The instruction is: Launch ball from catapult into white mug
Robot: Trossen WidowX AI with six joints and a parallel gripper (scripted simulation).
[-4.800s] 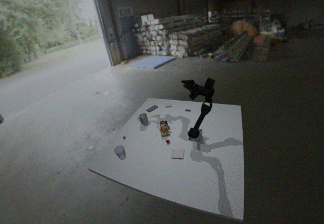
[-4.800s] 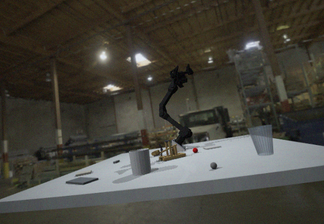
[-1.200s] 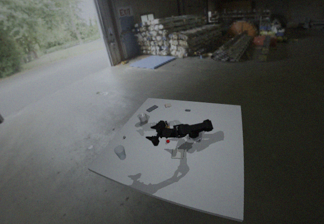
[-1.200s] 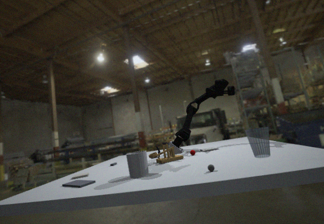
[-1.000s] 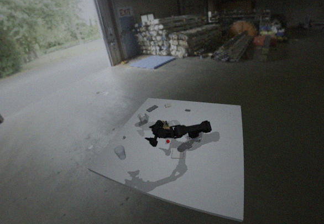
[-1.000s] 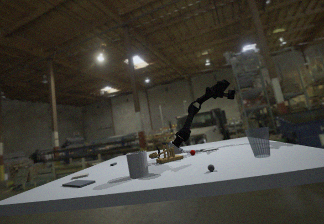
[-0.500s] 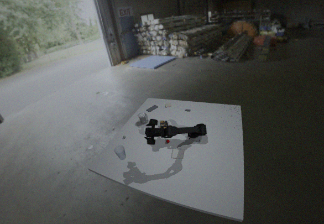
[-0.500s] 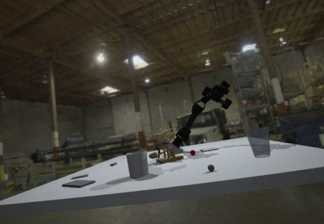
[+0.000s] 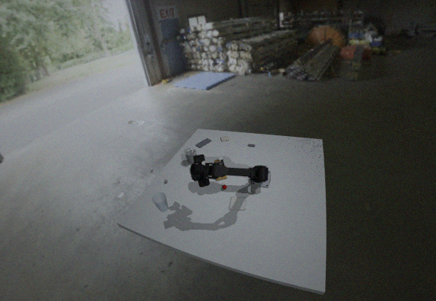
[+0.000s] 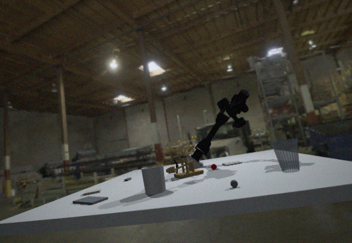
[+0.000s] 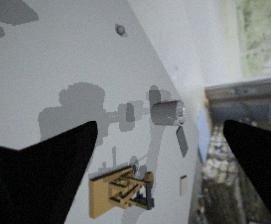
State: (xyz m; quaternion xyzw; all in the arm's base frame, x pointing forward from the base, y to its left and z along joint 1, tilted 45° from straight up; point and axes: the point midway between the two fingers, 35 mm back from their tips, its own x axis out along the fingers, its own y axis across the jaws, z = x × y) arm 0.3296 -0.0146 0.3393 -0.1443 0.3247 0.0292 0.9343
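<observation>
Over the surface [image 9: 283,230] [image 10: 312,183], well inside its edges, the arm partly covers the catapult [image 9: 222,177] [image 10: 189,174] [image 11: 100,196] in the top view. Beside it, uncupped, lies the red ball [image 9: 224,186] [image 10: 214,167]; which vessel is the white mug is hard to tell. Black fingers, cut off by the wrist view's borders, stand wide apart, gripping nothing.

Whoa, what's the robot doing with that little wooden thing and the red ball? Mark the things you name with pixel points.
The black robot arm isn't holding anything: its gripper [image 9: 197,171] [image 10: 241,96] [image 11: 159,126] is open, up above the table [image 9: 283,227] [image 10: 255,201] [image 11: 36,65]. The wooden thing is a small catapult [image 9: 222,177] [image 10: 189,174] [image 11: 101,195]. The red ball [image 9: 224,186] [image 10: 214,167] sits on the table beside it, so it isn't loaded. The job is to shoot the ball into a white mug, and that hasn't happened.
</observation>
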